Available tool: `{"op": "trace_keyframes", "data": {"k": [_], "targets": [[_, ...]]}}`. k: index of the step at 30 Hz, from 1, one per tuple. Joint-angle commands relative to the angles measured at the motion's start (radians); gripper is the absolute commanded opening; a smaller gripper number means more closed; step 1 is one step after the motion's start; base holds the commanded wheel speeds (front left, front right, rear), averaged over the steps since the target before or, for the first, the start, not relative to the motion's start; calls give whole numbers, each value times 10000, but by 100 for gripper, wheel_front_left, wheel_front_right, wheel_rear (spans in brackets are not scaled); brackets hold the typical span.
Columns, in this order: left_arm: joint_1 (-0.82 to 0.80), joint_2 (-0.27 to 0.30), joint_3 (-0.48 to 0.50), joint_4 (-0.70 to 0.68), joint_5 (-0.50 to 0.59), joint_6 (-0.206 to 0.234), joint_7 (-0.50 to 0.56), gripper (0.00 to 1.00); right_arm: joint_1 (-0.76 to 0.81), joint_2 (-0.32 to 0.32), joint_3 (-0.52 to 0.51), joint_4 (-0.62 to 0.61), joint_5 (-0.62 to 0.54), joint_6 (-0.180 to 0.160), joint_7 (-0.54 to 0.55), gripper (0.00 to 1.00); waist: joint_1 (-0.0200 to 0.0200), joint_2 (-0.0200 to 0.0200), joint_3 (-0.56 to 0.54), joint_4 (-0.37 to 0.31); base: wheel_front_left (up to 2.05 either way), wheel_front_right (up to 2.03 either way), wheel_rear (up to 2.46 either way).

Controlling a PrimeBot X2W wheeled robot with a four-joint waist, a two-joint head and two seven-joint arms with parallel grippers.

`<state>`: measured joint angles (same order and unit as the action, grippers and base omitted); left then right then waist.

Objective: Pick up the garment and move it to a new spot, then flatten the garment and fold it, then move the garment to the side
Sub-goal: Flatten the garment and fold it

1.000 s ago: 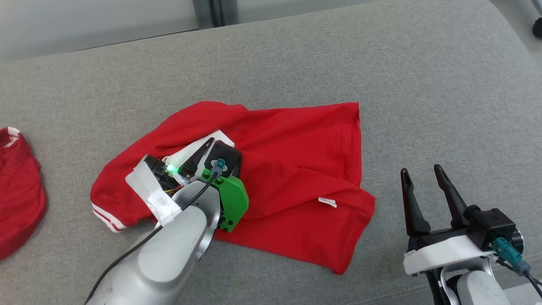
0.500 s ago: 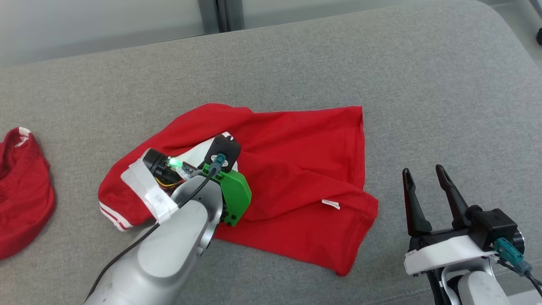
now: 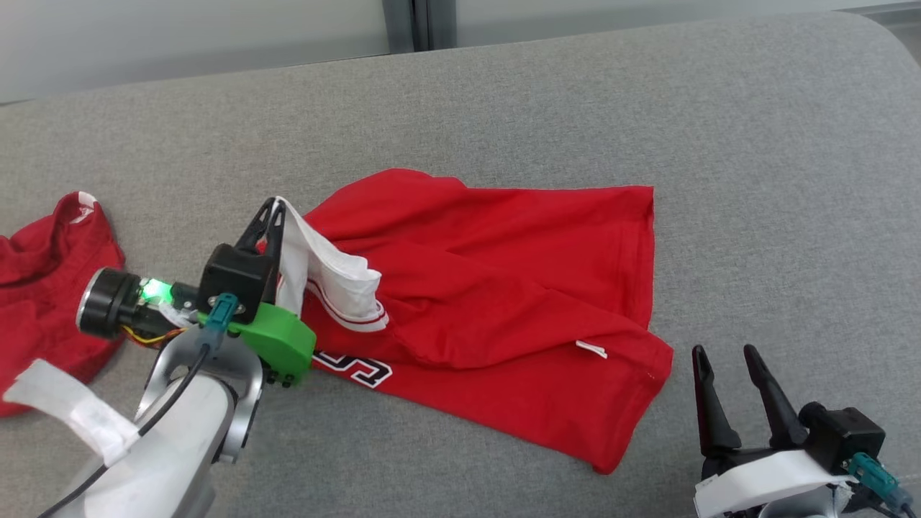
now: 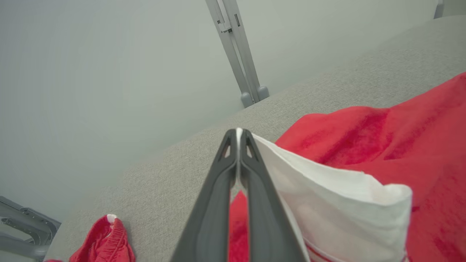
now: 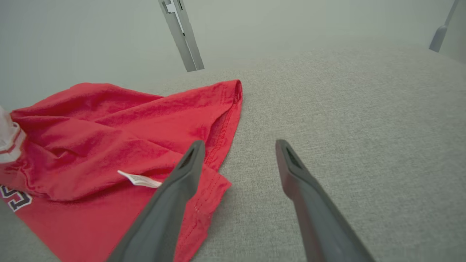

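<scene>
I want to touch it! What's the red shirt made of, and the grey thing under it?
The red shirt looks like soft, matte knit cloth, probably cotton: it creases, droops and has stitched hems. The grey surface looks like matte woven upholstery fabric, judging by its fine speckled weave; its rounded edge hints at padding beneath.

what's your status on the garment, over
Left gripper shut on red garment by its white sleeve, raised. Right gripper open, clear of cloth. Second red garment lies far left.

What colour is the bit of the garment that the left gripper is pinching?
White; the rest of the garment is red. Clearest in the left wrist view.
</scene>
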<state>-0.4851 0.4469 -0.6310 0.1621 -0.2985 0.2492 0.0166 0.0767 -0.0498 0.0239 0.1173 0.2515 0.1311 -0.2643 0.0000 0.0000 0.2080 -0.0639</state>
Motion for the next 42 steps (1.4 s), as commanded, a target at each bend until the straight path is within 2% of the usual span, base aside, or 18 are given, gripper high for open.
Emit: {"op": "trace_keyframes", "data": {"k": [1, 5, 10, 12, 14, 16, 18, 21, 23, 25, 26, 28, 30, 36, 42], "targets": [[221, 189, 95, -263, -14, 136, 17, 0, 11, -93, 186, 228, 403, -7, 0, 100, 0, 0, 10, 51, 0, 0, 0], [649, 647, 335, -900, -75, 414, 156, 0, -608, -618, 1104, 1189, 2229, -5, 0, 100, 0, 0, 53, 104, 0, 0, 0], [876, 822, 388, -1194, -116, 553, 222, 0, -1099, -1571, 2345, 1871, 4182, -3, 0, 99, 0, 0, 28, 331, 0, 0, 0], [886, 824, 377, -1230, -138, 572, 199, 0, -1111, -1950, 2871, 1991, 4707, -3, 0, 91, 0, 0, 14, 442, 0, 0, 0], [896, 800, 390, -1266, -163, 600, 157, 0, -1090, -2232, 3246, 1970, 5100, -3, 0, 69, 0, 0, 8, 515, 0, 0, 0], [936, 798, 397, -1270, -198, 616, 141, 0, -1079, -2360, 3362, 1795, 5378, -3, 0, 64, 0, 0, 9, 553, 0, 0, 0], [974, 797, 396, -1248, -229, 631, 90, 0, -999, -2386, 3415, 1732, 5593, -3, 0, 50, 0, 0, -5, 584, 0, 0, 0], [1002, 787, 367, -1197, -272, 612, 54, 0, -940, -2428, 3581, 1754, 5917, -3, 0, 43, 0, 0, -32, 635, 0, 0, 0], [986, 777, 348, -1173, -284, 589, 52, 0, -936, -2523, 3707, 1768, 6057, -3, 0, 32, 0, 0, -48, 672, 0, 0, 0], [935, 772, 335, -1152, -292, 574, 57, 0, -886, -2581, 3750, 1768, 6168, -3, 0, 28, 0, 0, -66, 699, 0, 0, 0], [910, 766, 328, -1141, -295, 572, 51, 0, -851, -2602, 3778, 1787, 6214, -3, 0, 22, 0, 0, -76, 706, 0, 0, 0], [865, 744, 317, -1136, -304, 590, 50, 0, -837, -2674, 3808, 1822, 6191, -3, 0, 22, 0, 0, -98, 709, 0, 0, 0], [828, 720, 297, -1124, -315, 592, 35, 0, -835, -2699, 3811, 1832, 6177, -3, 0, 0, 0, 0, -123, 705, 0, 0, 0], [750, 732, 315, -1132, -341, 587, -110, 0, -718, -2798, 3704, 1830, 6053, -3, 0, 0, 0, 0, -209, 637, 0, 0, 0], [585, 989, 618, -1648, -521, 366, -678, 0, -550, -3131, 2749, 669, 5899, -3, -2, 0, 0, 0, -399, 542, 0, 0, 0]]}}
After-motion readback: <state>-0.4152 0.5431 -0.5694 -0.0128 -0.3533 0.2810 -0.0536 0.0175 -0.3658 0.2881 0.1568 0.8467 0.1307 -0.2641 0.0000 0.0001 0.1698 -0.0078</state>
